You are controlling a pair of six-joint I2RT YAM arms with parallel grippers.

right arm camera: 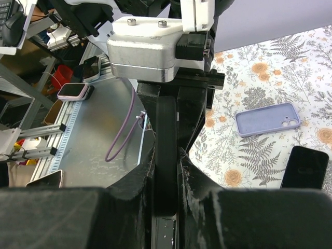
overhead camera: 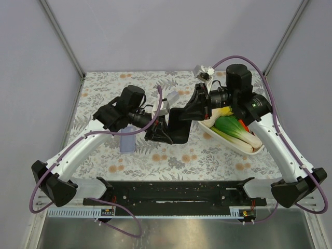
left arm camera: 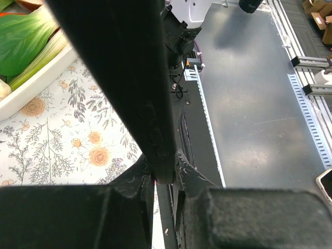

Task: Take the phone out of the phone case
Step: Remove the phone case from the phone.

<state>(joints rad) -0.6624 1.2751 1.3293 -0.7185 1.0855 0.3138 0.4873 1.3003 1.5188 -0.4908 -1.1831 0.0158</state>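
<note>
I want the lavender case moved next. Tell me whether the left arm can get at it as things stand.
Probably not yet. The lavender case lies uncovered near that arm, but the left gripper is shut on the black slab that the right gripper also clamps. It would have to let go first.

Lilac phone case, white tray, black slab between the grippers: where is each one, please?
lilac phone case [overhead camera: 127,143], top view, middle of its flat face
white tray [left arm camera: 31,88], left wrist view, its outer side wall
black slab [overhead camera: 181,124], top view, middle of its broad face
</note>
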